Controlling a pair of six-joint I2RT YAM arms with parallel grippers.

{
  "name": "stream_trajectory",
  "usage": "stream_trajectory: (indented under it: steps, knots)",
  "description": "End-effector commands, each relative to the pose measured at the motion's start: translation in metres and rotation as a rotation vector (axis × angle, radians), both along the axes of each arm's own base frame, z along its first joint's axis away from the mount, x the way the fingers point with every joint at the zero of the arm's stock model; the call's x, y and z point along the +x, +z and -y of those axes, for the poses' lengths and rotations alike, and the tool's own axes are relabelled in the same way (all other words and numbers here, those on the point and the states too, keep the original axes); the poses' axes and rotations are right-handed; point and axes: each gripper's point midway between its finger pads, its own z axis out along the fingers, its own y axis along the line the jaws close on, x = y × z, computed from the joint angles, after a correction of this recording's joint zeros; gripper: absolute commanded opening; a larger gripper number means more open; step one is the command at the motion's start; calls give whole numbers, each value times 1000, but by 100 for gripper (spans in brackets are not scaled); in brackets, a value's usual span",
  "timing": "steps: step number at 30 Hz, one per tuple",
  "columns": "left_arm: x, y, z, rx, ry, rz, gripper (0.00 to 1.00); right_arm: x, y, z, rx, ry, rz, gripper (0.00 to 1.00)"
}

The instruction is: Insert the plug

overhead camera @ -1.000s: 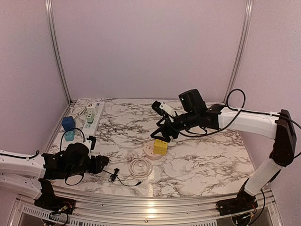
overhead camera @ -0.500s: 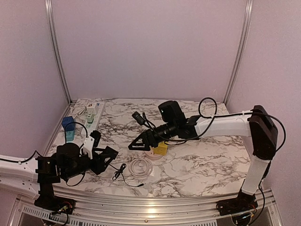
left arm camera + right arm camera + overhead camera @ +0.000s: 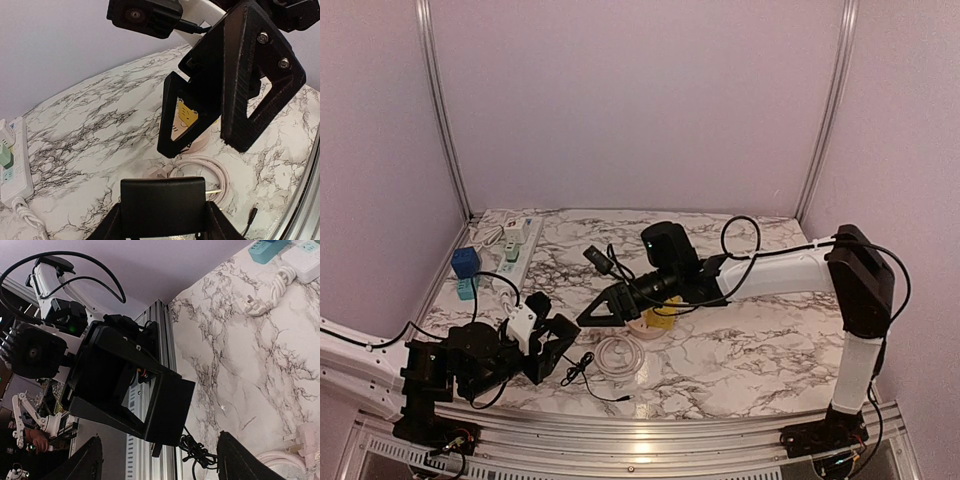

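My left gripper is shut on a black power adapter, held above the table. The adapter's thin black cable trails onto the marble. My right gripper is open and empty, just right of and above the left one. Its black fingers fill the left wrist view. In the right wrist view the adapter sits ahead of my open gripper. A round pink socket carrying a yellow cube plug lies under the right arm.
A coiled white cable lies beside the round socket. A white power strip with green and white plugs runs along the far left, with blue adapters next to it. The table's metal rail lies close behind the left gripper.
My right arm has swung left and down, its open gripper now close to the left gripper. My left gripper has moved right and forward with the black adapter.
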Motion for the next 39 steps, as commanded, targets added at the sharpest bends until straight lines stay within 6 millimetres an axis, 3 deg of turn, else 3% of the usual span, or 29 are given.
stream_trajectory:
  steps: [1, 10, 19, 26, 32, 36, 39]
  knots:
    - [2, 28, 5, -39, 21, 90, 18, -8, 9, -15, 39, 42, -4, 74]
    - [-2, 28, 13, 3, 20, 115, 18, -21, 7, -28, 47, 88, -23, 64]
    - [0, 25, 13, 21, 41, 123, 18, -22, 4, -27, 31, 85, -35, 56]
    - [-1, 26, 16, 38, 40, 134, 18, -21, 1, -29, 24, 91, -46, 39]
    - [-3, 24, 16, 44, 40, 137, 19, -22, 1, -32, 24, 106, -64, 18]
    - [-5, 24, 16, 47, 33, 137, 27, -21, 1, -33, 26, 105, -64, 14]
    - [-6, 24, 16, 46, 29, 137, 43, -21, 5, -34, 34, 110, -57, 11]
